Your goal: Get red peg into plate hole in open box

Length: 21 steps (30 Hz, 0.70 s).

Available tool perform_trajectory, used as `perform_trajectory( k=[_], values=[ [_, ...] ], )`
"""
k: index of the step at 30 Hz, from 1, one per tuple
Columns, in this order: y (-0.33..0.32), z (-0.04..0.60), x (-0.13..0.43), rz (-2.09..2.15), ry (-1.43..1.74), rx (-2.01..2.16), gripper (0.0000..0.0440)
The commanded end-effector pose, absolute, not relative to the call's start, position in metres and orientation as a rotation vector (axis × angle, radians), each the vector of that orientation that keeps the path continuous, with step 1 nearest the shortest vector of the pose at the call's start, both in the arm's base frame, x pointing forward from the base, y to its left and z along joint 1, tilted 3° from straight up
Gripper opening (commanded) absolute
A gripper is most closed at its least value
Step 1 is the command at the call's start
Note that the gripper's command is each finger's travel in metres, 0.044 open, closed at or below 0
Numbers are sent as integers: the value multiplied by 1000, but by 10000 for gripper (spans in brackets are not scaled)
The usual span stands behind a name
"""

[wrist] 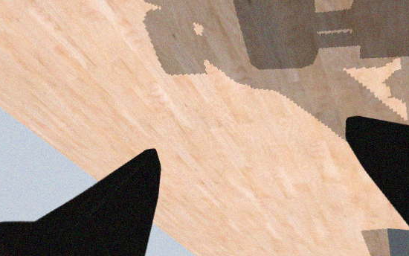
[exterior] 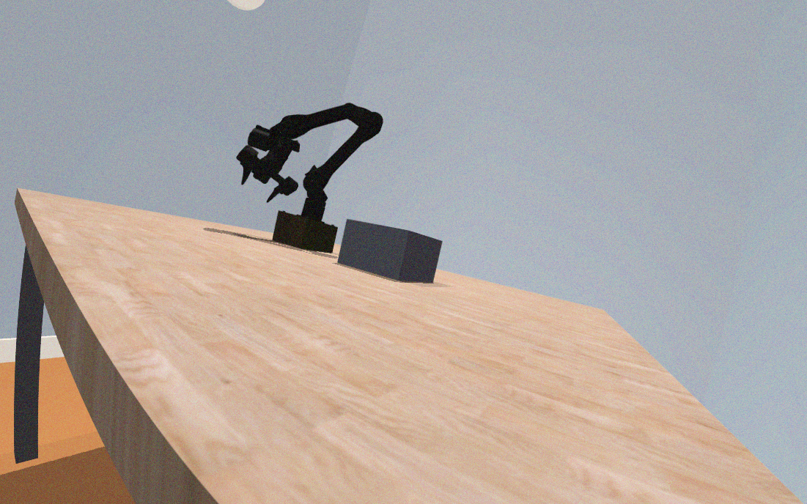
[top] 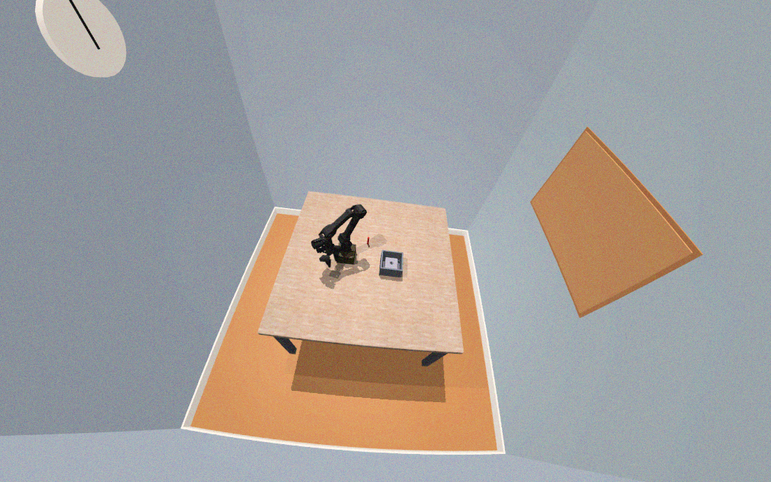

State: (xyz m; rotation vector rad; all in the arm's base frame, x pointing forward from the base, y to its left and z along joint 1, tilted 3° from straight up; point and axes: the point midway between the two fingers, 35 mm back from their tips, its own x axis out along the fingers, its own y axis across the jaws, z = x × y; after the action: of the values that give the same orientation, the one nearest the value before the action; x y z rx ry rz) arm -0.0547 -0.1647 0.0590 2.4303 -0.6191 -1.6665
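Note:
The red peg (top: 368, 242) is a small red sliver on the table, between the arm's base and the box but farther back; whether it stands or lies is too small to tell. It is not seen in the other views. The open dark grey box (top: 391, 273) (exterior: 371, 247) stands to the right of the arm's base, and a corner of it (wrist: 399, 238) shows at the lower right in the wrist view. The pale plate (top: 387, 259) with its dark hole lies inside. My gripper (exterior: 256, 192) (wrist: 248, 143) is wide open and empty, raised above the table on the side of the base away from the peg.
The wooden table (top: 364, 311) (exterior: 331, 350) (wrist: 208, 160) carries the arm's base (top: 346, 257) (exterior: 304, 231), which stands left of the box. The table's edge crosses the left of the wrist view. The arm's shadow falls on the table top.

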Motion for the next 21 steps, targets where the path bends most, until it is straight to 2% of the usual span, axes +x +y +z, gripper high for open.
perform_trajectory(
  k=[1,3,21],
  values=[
    [-168,62,-55,-1671,-608,2413,421],
    [-173,66,-53,-1681,-562,2388,440],
    [-201,116,29,-1651,20,2098,440]
  ],
)
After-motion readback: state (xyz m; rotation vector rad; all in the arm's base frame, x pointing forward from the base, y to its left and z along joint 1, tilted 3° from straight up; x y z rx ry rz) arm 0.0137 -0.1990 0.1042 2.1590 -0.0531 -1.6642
